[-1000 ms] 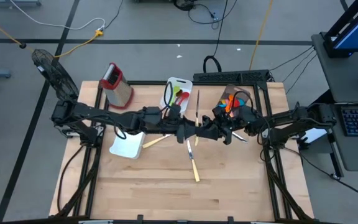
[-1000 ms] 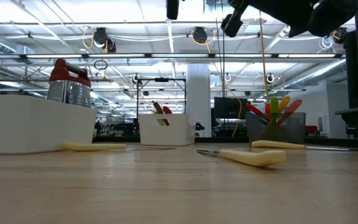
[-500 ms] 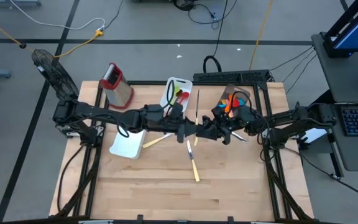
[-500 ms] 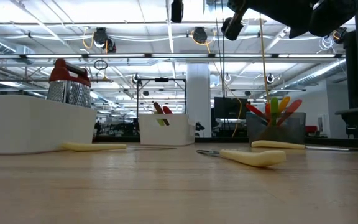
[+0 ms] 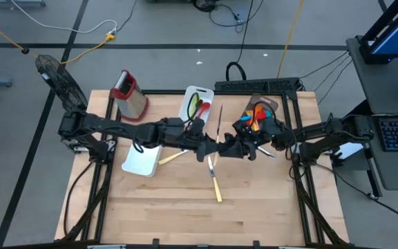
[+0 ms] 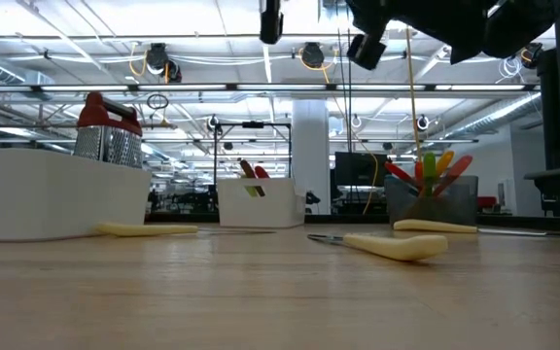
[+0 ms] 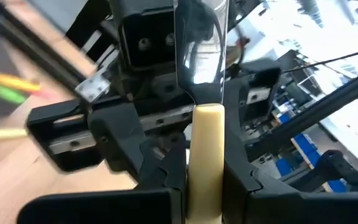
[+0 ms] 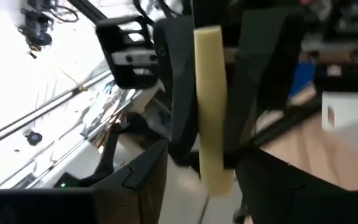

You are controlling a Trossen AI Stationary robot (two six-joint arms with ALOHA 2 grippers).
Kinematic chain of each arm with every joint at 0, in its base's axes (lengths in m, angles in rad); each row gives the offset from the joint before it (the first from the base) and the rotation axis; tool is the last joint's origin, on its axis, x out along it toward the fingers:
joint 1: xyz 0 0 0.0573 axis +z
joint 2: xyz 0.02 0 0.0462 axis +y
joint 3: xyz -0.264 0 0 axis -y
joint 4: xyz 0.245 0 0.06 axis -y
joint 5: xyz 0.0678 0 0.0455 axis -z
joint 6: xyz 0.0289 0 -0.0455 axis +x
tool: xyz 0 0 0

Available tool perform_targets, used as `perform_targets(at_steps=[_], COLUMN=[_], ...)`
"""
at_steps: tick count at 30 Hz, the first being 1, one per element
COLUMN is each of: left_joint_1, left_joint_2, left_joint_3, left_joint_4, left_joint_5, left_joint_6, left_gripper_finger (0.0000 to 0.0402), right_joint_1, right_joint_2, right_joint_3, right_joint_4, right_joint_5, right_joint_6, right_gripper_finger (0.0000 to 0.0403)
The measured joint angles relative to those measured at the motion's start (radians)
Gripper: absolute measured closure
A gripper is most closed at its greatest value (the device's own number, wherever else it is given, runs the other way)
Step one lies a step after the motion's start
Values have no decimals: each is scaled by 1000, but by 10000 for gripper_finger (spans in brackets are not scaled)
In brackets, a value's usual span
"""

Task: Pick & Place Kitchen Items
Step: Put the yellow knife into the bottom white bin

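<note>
left wrist view: cream-handled knife point(image 7: 205, 149) clamped between left jaws.

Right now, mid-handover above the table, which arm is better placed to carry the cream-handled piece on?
Left. The left gripper is clamped on the cream-handled cutlery, while the right gripper has its fingers spread clear of the handle. The white tray and the compartment tray both lie on the left arm's side.

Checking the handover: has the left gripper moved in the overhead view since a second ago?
No. The left gripper is still in about the same spot, right beside the right gripper.
</note>
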Motion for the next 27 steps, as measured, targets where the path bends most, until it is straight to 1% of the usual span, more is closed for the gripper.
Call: perform_targets(at_steps=[3, 7, 14, 21, 24, 27], left_joint_1=[-1, -1, -2, -14, -24, -39], left_joint_2=[-4, -3, -59, -178, -225, -263], left_joint_3=[0, -1, -2, -2, -2, -2], left_joint_4=[-68, -167, -430, -722, -883, -1055], left_joint_5=[-9, -34, -126, -232, -259, -261], left_joint_6=[-20, -32, -61, -162, -262, -380], left_gripper_finger=[356, 356, 356, 356, 356, 356], right_joint_1=[-1, 2, 2, 1, 1, 0], right_joint_2=[1, -1, 0, 0, 0, 0], right_joint_3=[0, 0, 0, 0, 0, 0], right_joint_4=[-47, -80, -107, -110, -110, -109], right_joint_5=[-63, -171, -277, -276, -273, -271], right_joint_6=[51, 89, 123, 65, 49, 30], right_gripper_finger=[221, 223, 234, 240, 243, 244])
